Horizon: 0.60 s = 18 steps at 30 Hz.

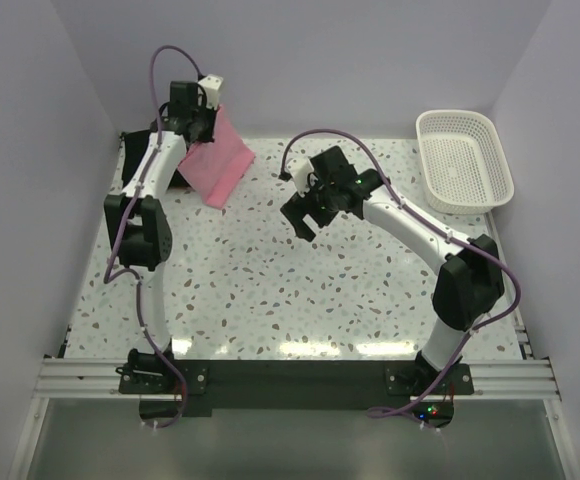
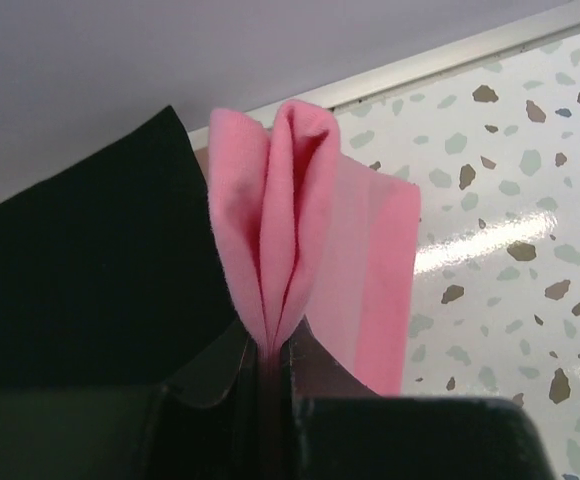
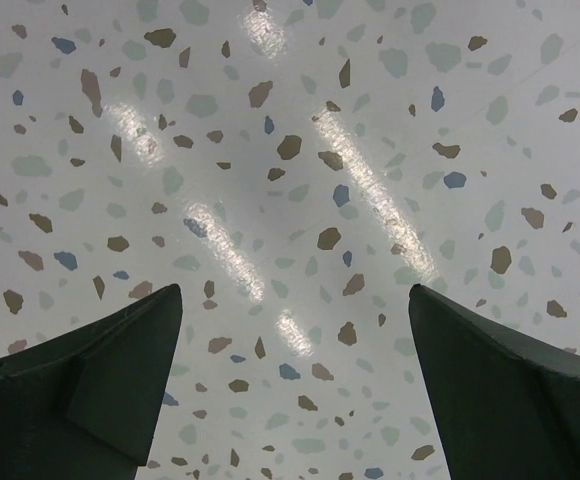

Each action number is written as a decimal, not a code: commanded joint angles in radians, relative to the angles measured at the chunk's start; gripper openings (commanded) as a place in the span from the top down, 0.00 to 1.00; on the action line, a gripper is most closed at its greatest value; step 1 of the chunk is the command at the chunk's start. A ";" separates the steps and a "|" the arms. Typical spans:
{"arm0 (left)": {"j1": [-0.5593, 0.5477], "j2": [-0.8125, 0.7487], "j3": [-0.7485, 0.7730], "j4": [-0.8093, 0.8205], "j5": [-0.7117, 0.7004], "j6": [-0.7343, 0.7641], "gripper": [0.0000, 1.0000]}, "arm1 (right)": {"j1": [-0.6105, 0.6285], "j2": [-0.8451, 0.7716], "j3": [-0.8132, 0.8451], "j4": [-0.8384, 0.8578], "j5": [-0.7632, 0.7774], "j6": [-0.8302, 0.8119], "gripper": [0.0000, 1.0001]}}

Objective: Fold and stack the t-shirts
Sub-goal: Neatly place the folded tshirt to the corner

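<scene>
starting at the near edge, where both arm bases are bolted, the speckled table (image 1: 270,300) runs away toward the back wall.

partway in, the right gripper (image 1: 305,212) hangs over the middle of the table. its jaws are spread wide with nothing in them, and its own camera shows only tabletop between the fingers (image 3: 100,380). my guess is that it is parked there, out of the other arm's way.

farther back, the left arm reaches into the far left corner. the left gripper (image 1: 202,118) is pinched narrow on the pink t-shirt (image 1: 220,160). in the wrist view the jaws bite a bunched fold of several layers, which puff out above the pinch (image 2: 295,220). the shirt hangs from that one grip as a folded panel, tilted. i cannot tell whether its lower edge touches the table. gripping it at the fold probably keeps the layers together, so it can be carried as one piece instead of spilling open.

just beside and behind the pink lies the black garment (image 1: 132,150), a flat dark piece under the left arm. in the wrist view it fills the left side (image 2: 80,270), right up against the pink. it looks like the base of the stack, which would explain why the shirt is held over this corner.

at the far right stands the white basket (image 1: 465,160), well apart from both shirts.
</scene>
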 commanded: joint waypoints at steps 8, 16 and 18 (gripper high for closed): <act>0.011 -0.081 0.070 0.085 -0.026 0.062 1.00 | -0.005 0.011 0.018 0.026 0.006 0.004 0.01; 0.009 -0.130 0.085 0.082 0.004 0.036 1.00 | -0.005 0.015 0.026 0.023 0.012 0.000 0.01; 0.009 -0.136 0.084 0.072 0.013 0.026 1.00 | -0.005 0.017 0.029 0.018 0.011 0.000 0.01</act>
